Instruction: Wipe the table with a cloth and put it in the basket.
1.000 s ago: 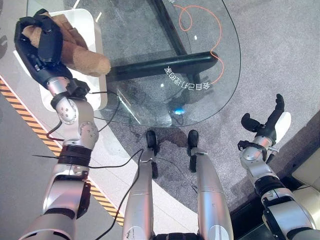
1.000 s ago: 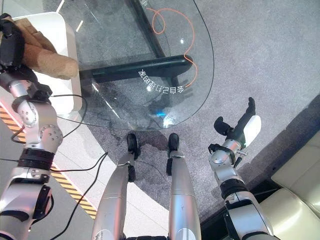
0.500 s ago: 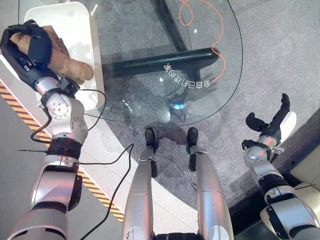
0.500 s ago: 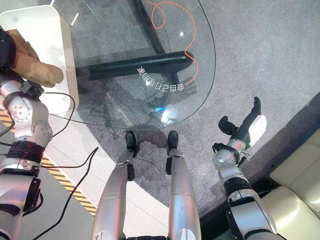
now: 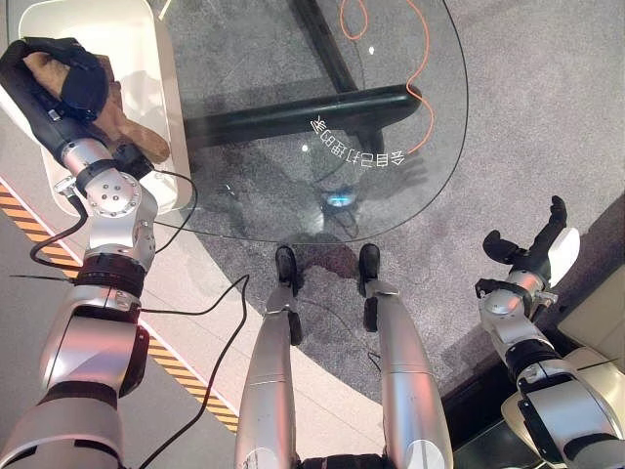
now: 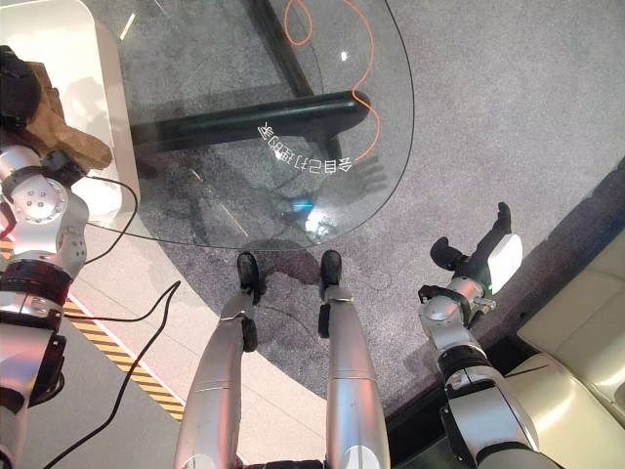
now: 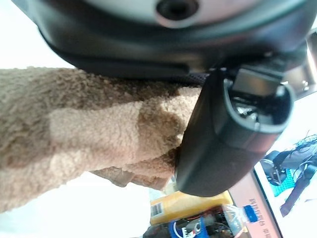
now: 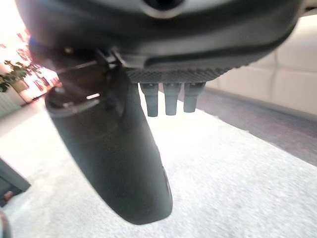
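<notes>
Left wrist view shows the left hand (image 7: pixel 218 144) with its thumb pressed into the brown fleecy cloth (image 7: pixel 84 134), fingers curled round the bundle, so the grip is clamped on the cloth. From the head camera the same left hand (image 5: pixel 54 83) sits at about ten o'clock of the scene, over the white basket (image 5: pixel 146 44), with the cloth (image 5: pixel 132 122) trailing out of the fist toward the basket's floor. The basket stands at the nine o'clock edge of the glass tabletop (image 5: pixel 293 166), on top of the glass.

The remaining step looks like the release. The main risk is that a loose tail of cloth lies across the basket's near wall when the fingers let go, so that it slides out onto the striped floor (image 5: pixel 29 225) at eight o'clock. A second risk is fleece catching on the thumb, so the cloth lifts away with the hand as it retreats.

The right hand (image 5: pixel 532 249) hangs at four o'clock over the grey carpet (image 5: pixel 547 107), fingers relaxed and apart, holding nothing.
</notes>
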Controlling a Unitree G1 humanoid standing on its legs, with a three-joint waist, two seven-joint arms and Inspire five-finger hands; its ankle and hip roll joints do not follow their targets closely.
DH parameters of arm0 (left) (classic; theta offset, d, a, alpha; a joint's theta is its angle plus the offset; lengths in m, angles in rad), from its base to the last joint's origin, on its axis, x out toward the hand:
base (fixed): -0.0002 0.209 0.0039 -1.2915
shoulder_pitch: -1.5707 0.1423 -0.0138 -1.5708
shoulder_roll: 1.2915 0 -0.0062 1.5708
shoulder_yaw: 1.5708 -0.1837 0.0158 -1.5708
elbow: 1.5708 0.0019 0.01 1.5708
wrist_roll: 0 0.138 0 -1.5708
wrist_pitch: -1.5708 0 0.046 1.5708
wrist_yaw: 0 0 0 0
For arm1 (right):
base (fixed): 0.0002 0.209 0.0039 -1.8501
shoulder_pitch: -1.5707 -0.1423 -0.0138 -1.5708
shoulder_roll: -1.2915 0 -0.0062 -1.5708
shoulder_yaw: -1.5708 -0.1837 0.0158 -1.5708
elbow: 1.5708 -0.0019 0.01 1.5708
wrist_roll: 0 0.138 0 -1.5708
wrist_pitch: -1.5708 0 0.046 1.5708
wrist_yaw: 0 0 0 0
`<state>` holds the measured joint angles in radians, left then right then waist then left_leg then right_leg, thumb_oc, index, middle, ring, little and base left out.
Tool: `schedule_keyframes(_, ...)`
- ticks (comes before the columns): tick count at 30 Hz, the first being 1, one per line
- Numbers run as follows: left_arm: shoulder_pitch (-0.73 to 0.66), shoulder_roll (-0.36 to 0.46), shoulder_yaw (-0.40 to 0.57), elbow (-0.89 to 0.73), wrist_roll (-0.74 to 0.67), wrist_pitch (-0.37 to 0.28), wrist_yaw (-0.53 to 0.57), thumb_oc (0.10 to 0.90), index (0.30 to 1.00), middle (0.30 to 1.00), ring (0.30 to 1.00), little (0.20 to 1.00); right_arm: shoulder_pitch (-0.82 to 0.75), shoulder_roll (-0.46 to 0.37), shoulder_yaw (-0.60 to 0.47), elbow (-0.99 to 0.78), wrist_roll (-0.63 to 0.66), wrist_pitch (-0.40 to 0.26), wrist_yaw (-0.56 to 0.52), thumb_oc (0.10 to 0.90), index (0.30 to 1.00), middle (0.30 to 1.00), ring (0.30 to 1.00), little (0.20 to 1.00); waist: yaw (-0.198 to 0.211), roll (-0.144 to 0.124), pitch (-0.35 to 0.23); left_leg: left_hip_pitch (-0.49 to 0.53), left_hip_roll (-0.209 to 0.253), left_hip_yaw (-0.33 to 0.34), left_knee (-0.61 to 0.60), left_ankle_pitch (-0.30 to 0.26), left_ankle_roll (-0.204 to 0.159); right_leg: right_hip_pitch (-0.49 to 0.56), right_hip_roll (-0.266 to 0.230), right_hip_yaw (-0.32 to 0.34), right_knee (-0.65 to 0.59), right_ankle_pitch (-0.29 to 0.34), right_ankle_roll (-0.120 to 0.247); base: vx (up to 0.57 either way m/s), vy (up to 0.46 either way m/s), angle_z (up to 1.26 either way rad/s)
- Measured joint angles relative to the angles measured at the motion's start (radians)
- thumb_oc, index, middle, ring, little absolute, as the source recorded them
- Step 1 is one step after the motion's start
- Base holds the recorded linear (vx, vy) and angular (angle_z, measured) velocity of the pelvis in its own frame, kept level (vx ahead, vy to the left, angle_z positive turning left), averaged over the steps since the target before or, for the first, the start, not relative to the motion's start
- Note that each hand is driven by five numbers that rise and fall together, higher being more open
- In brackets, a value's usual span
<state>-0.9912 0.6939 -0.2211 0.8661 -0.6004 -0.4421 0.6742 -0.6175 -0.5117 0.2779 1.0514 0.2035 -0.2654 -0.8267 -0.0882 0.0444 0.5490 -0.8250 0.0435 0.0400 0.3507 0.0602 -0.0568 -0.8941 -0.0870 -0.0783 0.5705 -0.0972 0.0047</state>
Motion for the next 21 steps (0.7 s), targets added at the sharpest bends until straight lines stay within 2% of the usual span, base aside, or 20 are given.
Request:
schedule_keyframes(10,-0.028,0.003,-0.001,0.063,-0.001,0.060,0.011,0.100,0.300,0.300,0.300,0.200,-0.003,0.005,0.006,0.107,0.071,0.008,0.114,0.800,0.900,0.900,0.900,0.900,0.000,0.000,0.000,0.000,0.001,-0.001,0.002,0.000,0.000,0.000,0.000,0.000,0.002,0.001,-0.001,0.00,0.000,0.00)
schedule_keyframes(16,-0.037,0.003,-0.003,0.088,-0.003,0.122,0.010,0.100,0.300,0.300,0.300,0.200,-0.003,0.007,0.015,0.109,0.072,0.025,0.139,0.800,0.900,0.900,0.900,0.900,-0.003,0.000,0.000,0.000,0.001,-0.001,0.002,0.000,0.000,0.000,0.000,0.001,0.002,0.001,-0.001,0.00,0.000,0.00)
schedule_keyframes(21,-0.067,0.006,-0.003,0.161,-0.003,0.205,0.011,0.100,0.300,0.300,0.300,0.200,-0.005,0.008,0.017,0.109,0.072,0.025,0.147,0.800,0.900,0.900,0.900,0.900,-0.007,-0.003,-0.001,0.000,0.001,-0.001,0.003,0.000,0.000,0.000,0.000,0.001,0.002,0.002,-0.001,0.00,0.000,0.00)
